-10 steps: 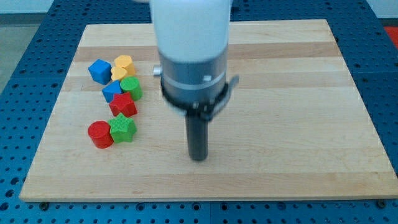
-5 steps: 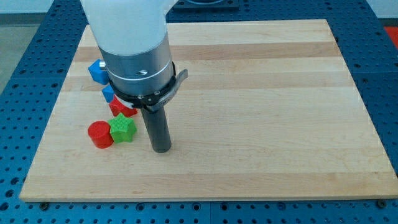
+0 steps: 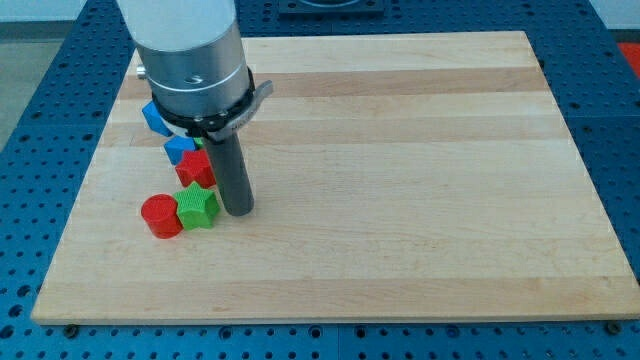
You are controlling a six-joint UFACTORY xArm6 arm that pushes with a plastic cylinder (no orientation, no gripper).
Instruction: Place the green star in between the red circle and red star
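- Tip (image 3: 238,212) down on the board (image 3: 420,180), just to the right of the green star (image 3: 199,208), so close that touching or a hair apart cannot be told.
- No jaws or fingers on this rig, only a bare dark rod; nothing clasped, nothing to let go of.
- Green star in the near-left part of the board, pressed against the red circle (image 3: 160,215) on its left.
- Red star (image 3: 196,167) just beyond the green star, a little farther up the board, edges close or touching.
- Green star therefore already flanked: red circle to the left, red star on the far side, not in one straight line with it.
- Deciding relation: green star lies directly left of the tip, so a leftward push would drive it into the red circle rather than toward the red star.
- Blue blocks (image 3: 177,149) farther back on the left, partly hidden behind the arm's body; shapes not clear.
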